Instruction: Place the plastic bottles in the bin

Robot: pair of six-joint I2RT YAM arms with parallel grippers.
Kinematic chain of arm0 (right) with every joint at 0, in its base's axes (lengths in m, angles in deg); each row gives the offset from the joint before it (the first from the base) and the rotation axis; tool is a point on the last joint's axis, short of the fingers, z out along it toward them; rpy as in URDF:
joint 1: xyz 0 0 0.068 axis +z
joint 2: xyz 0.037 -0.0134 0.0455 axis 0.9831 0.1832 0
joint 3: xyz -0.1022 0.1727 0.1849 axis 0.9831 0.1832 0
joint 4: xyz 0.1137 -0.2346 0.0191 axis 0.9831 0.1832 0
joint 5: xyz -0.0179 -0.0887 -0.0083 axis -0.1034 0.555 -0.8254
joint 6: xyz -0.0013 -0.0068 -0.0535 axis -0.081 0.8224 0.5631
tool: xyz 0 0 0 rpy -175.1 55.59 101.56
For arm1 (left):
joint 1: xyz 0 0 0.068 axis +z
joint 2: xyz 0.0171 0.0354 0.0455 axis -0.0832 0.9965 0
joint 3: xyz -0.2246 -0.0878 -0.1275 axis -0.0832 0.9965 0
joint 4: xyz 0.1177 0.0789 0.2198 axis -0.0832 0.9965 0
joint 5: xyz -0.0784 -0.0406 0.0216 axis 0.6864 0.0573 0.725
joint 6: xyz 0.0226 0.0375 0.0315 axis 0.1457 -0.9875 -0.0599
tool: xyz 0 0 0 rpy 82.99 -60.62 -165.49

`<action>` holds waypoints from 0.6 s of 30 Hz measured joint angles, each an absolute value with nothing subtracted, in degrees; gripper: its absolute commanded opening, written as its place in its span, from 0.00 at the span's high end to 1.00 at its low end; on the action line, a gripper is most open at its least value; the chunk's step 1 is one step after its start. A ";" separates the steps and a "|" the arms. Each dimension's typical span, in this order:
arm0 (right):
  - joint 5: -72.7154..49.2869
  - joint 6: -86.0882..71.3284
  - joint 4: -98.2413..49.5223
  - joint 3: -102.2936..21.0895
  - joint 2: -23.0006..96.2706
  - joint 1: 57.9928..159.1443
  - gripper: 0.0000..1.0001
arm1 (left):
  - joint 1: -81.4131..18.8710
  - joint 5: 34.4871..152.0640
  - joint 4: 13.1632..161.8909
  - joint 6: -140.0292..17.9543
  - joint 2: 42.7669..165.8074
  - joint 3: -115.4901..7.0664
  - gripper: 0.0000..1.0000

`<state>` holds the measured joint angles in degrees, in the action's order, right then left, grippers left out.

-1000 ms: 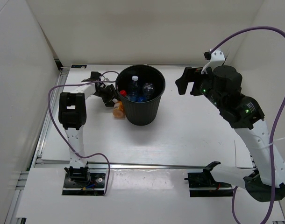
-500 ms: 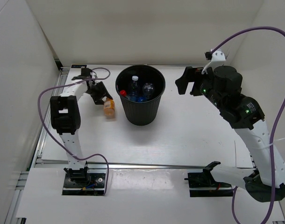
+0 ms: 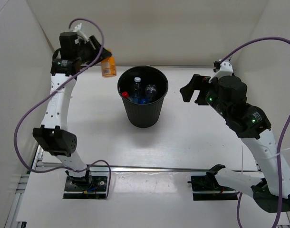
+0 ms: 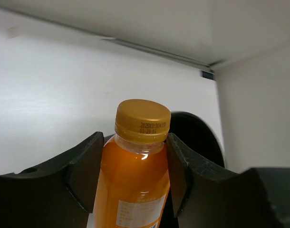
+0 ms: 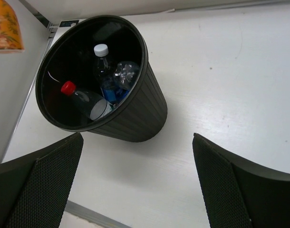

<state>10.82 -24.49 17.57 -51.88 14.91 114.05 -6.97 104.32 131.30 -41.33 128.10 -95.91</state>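
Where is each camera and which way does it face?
Top external: above, behind the bases, looking down on both arms and bin.
Left wrist: on left arm, facing along left pincer gripping the orange bottle.
Right wrist: on right arm, looking down through open right pincer at the bin.
Shared: top and right wrist see into bin.

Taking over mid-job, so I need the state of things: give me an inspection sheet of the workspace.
Surface: white table, the bin stands on it.
Job's things: black bin upright, bottles inside; orange bottle held aloft, left of the bin.
Clutter: nothing seen.
Grippers: left gripper shut on the orange bottle; right gripper open, empty.
Cables: purple cables loop off both arms, apart from the bin.
Surroundings: white walls on three sides.
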 measured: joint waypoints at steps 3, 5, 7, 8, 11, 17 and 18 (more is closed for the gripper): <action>11.24 -26.65 17.83 -50.05 13.16 114.05 0.01 | -13.94 105.40 129.44 -41.74 125.50 -97.46 0.90; 11.54 -27.74 18.42 -49.46 12.39 114.05 0.01 | -18.60 106.29 128.68 -42.49 125.46 -98.73 0.87; 12.00 -28.77 18.73 -49.17 11.82 114.05 0.01 | -22.20 107.04 128.11 -43.71 126.31 -99.40 0.81; 12.29 -29.14 18.75 -49.00 11.43 114.05 0.01 | -23.27 107.49 128.09 -44.15 126.96 -99.51 0.72; 12.61 -30.00 18.88 -48.04 10.08 114.05 0.01 | -24.67 107.71 128.26 -44.91 129.43 -99.51 0.42; 13.99 -30.87 20.13 -47.40 7.69 114.05 0.01 | -25.20 105.77 129.09 -46.01 131.77 -97.31 0.00; 14.34 -31.18 20.47 -47.23 7.32 114.05 0.01 | -25.20 105.24 128.96 -46.03 131.44 -96.54 0.00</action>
